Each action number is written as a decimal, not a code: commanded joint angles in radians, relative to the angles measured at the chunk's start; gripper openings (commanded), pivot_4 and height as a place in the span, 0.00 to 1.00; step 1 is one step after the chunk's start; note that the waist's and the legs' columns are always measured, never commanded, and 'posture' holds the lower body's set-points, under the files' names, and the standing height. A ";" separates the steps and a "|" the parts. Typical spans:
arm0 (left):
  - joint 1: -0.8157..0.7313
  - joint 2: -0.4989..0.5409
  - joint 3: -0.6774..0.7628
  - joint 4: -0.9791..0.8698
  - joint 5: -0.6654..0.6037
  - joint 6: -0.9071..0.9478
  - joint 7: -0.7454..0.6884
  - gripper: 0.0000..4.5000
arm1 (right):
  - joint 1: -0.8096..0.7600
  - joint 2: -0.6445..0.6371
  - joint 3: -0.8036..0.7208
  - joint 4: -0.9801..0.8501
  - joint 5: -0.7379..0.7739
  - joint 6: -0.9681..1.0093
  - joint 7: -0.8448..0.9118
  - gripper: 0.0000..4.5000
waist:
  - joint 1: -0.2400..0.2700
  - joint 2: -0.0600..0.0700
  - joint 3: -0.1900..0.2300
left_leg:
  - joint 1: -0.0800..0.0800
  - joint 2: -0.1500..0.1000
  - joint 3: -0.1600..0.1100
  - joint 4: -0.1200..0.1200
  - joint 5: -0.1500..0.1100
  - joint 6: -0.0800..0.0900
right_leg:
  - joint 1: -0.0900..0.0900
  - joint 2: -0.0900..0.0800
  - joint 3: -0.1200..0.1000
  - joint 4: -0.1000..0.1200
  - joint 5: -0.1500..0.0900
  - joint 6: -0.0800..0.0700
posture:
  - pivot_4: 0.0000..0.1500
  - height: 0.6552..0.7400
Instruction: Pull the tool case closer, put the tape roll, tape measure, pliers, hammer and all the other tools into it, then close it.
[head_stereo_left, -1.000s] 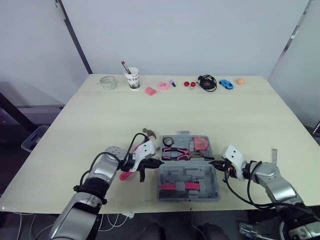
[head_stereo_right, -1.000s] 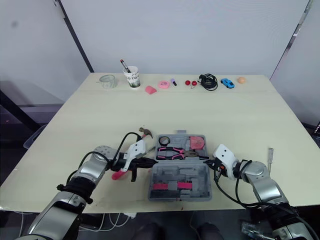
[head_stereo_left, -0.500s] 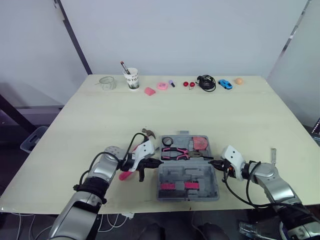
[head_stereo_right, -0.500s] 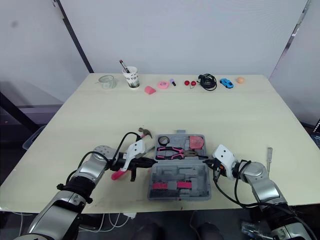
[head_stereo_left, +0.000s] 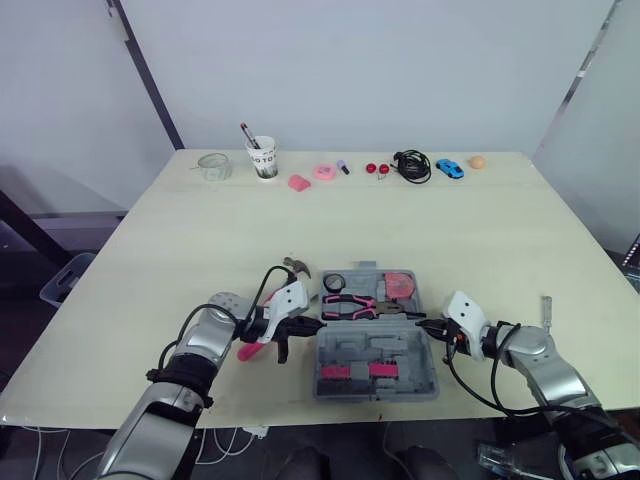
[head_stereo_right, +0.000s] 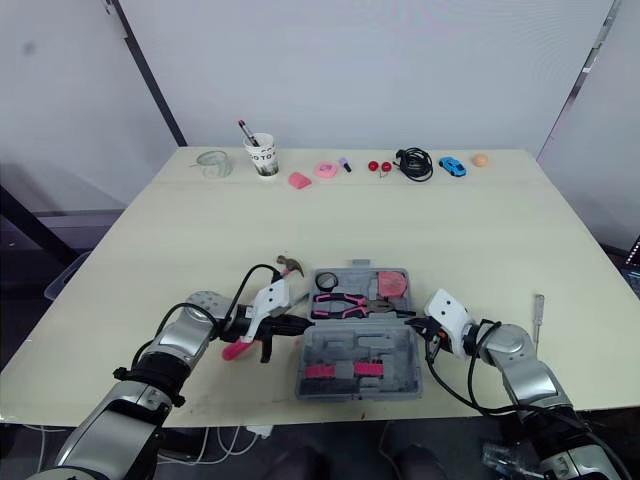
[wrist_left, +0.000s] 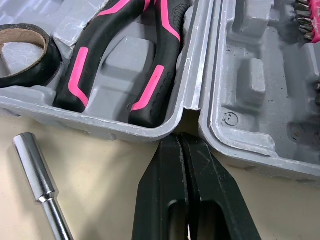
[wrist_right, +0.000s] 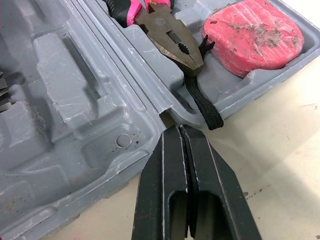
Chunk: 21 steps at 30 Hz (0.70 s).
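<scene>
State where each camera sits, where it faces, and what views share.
Left eye view: on the head, facing forward and down at the table; shows both arms, left gripper and right gripper flanking the tool case.
Right eye view: head's other eye, same scene.
Left wrist view: left wrist, along its shut gripper toward the case's hinge, pliers, tape roll.
Right wrist view: right wrist, along its shut gripper toward the hinge's other end, tape measure.
Both wrist views show the pliers.
</scene>
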 joint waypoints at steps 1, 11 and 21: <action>-0.008 0.000 -0.005 0.020 0.018 0.004 0.021 0.02 | -0.023 0.015 0.003 -0.014 0.008 -0.030 0.002 0.00 | 0.000 0.000 0.000 | 0.000 0.000 0.000 0.000 0.000 0.000 | 0.000 0.000 0.000 0.000 0.000 0.000 | 1.00 1.00; -0.001 0.009 0.001 0.006 0.014 0.007 0.018 0.02 | -0.005 -0.011 -0.022 -0.033 0.017 -0.023 0.009 0.00 | 0.000 0.000 0.000 | 0.000 0.000 0.000 0.000 0.000 0.000 | 0.000 0.000 0.000 0.000 0.000 0.000 | 1.00 1.00; 0.027 0.031 0.017 -0.046 -0.003 0.027 0.018 0.02 | 0.032 -0.055 -0.051 -0.056 0.041 -0.015 0.002 0.00 | -0.001 0.000 0.000 | 0.000 0.000 0.000 0.000 0.000 0.000 | 0.000 0.000 0.000 0.000 0.000 0.000 | 1.00 1.00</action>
